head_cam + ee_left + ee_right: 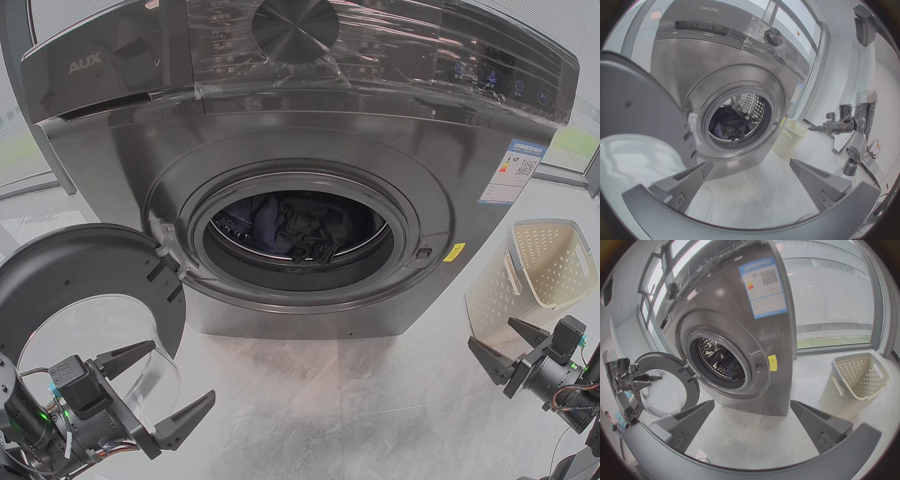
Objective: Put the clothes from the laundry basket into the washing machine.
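The grey washing machine (pixel 300 144) stands ahead with its round door (pixel 81 269) swung open to the left. Dark clothes (pixel 294 228) lie inside the drum, also seen as dark clothes (pixel 731 128) from the left wrist. The cream laundry basket (pixel 544 269) stands on the floor right of the machine; its inside looks bare in the right wrist view, laundry basket (pixel 856 380). My left gripper (pixel 181 372) is open and holds nothing, low in front of the door. My right gripper (pixel 500 340) is open and holds nothing, just in front of the basket.
Pale marble-look floor (pixel 325 400) stretches between the two arms in front of the machine. The open door's glass bowl (pixel 94 337) juts out beside my left arm. Windows (pixel 828 296) run behind and right of the machine.
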